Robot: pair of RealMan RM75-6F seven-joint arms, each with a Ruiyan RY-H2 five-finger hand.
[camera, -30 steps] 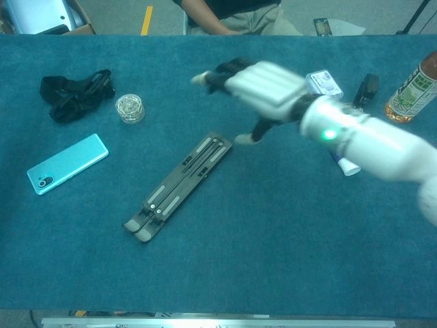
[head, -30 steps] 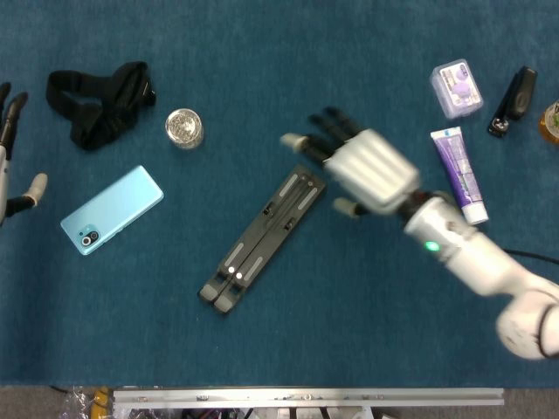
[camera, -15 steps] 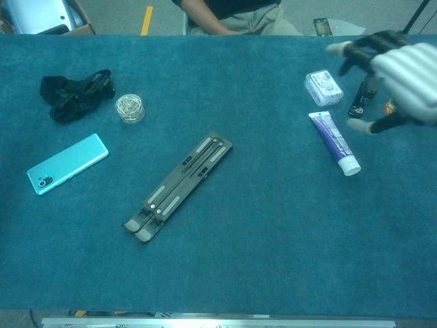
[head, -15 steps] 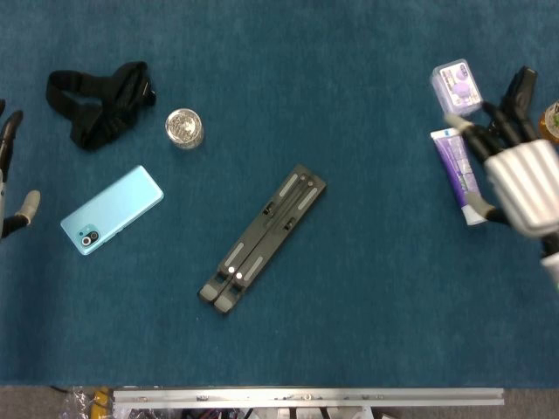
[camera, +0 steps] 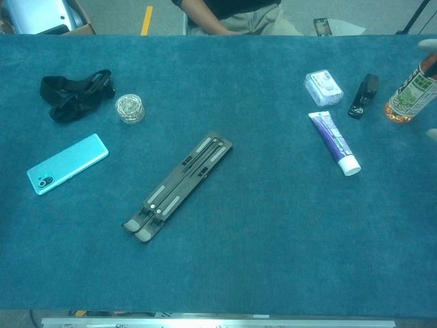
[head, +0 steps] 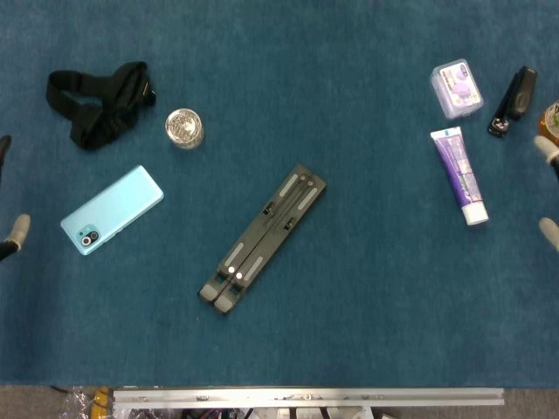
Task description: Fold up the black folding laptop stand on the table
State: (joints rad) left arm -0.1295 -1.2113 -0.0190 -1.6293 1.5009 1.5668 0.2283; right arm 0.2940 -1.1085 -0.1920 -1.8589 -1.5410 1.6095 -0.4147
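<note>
The black folding laptop stand (head: pixel 263 236) lies flat and closed on the blue table, running diagonally from lower left to upper right; the chest view shows the stand (camera: pixel 179 186) the same way. Nothing touches it. Only fingertips of my left hand (head: pixel 14 232) show at the left edge of the head view, spread apart and holding nothing. My right hand (head: pixel 548 229) is also just spread fingertips at the right edge, far from the stand. The chest view catches the right hand (camera: pixel 431 134) at its right border.
A light blue phone (head: pixel 112 209), a black strap (head: pixel 98 103) and a small shiny round jar (head: pixel 183 127) lie at the left. At the right are a purple tube (head: pixel 460 175), a small clear box (head: pixel 456 87), a black clip (head: pixel 514 99) and a bottle (camera: pixel 410 89).
My right hand pulled away from the stand's upper end and swept right, almost out of view. The left hand slid further off the left edge. The stand has not moved.
</note>
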